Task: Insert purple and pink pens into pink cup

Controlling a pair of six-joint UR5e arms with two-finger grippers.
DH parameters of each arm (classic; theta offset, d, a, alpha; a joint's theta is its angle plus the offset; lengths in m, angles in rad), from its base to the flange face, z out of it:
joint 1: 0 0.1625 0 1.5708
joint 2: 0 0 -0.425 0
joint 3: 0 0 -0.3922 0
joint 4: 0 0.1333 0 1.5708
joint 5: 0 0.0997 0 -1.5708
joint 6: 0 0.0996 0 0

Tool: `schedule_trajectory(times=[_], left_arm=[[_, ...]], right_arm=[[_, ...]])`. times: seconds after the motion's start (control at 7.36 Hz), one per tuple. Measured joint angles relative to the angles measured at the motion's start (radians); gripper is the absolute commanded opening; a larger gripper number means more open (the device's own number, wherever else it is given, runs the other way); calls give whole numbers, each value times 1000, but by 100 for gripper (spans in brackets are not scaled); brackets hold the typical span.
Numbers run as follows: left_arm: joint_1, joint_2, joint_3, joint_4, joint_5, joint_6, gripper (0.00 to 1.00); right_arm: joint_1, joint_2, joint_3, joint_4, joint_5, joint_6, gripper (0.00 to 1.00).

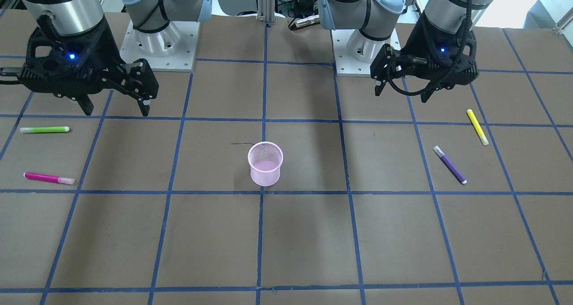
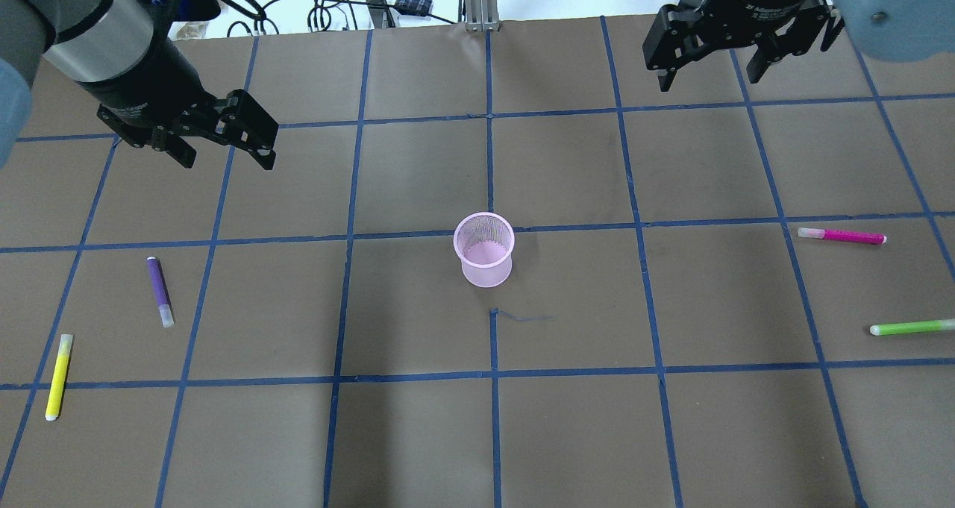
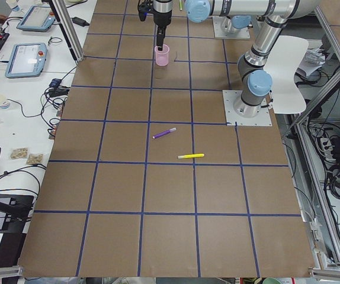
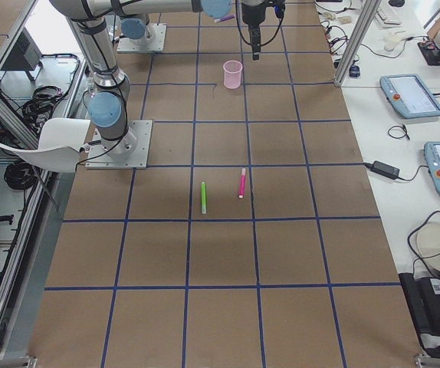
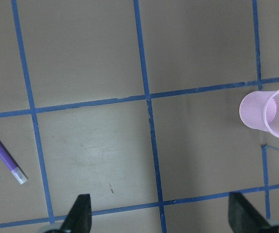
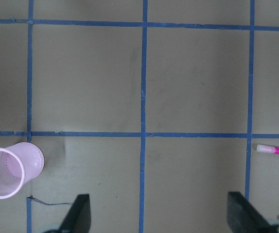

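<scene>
The pink mesh cup [image 2: 485, 249] stands upright and empty at the table's middle; it also shows in the front view [image 1: 265, 163]. The purple pen [image 2: 160, 292] lies flat on the left side, also seen in the left wrist view [image 5: 4, 156]. The pink pen [image 2: 841, 236] lies flat on the right side, and its capped end shows in the right wrist view [image 6: 275, 150]. My left gripper [image 2: 226, 159] is open and empty, raised above the table behind the purple pen. My right gripper [image 2: 707, 79] is open and empty, raised at the far right.
A yellow pen [image 2: 58, 376] lies near the left edge, in front of the purple pen. A green pen [image 2: 912, 327] lies near the right edge, in front of the pink pen. Blue tape lines grid the brown table [image 2: 567, 418]. Cables lie beyond the far edge.
</scene>
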State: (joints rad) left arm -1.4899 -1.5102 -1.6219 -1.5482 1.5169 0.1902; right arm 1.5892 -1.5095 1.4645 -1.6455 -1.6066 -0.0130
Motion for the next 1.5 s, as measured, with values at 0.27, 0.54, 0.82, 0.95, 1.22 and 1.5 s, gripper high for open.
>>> schedule_trajectory(times=[0.27,0.54,0.82,0.95,1.22,1.5], left_arm=[[0,-1,-1,-1,0,1,100],[1,0,-1,-2,0,1,100],[3,3,0,-8,12,0,100],[4,4,0,-16,37,-1,100],[3,4,-1,-27,72,-32,100],[6,1,0,-27,76,-62,100]], right_arm=[[0,-3,-1,7,-17,-4,100],[1,-4,-3,18,-23,-8,100],[5,-17,-7,68,-26,-10,100],[5,-25,-6,81,-21,-67,100],[-2,-28,-2,66,40,-411,100],[-25,-22,10,39,108,-671,100]])
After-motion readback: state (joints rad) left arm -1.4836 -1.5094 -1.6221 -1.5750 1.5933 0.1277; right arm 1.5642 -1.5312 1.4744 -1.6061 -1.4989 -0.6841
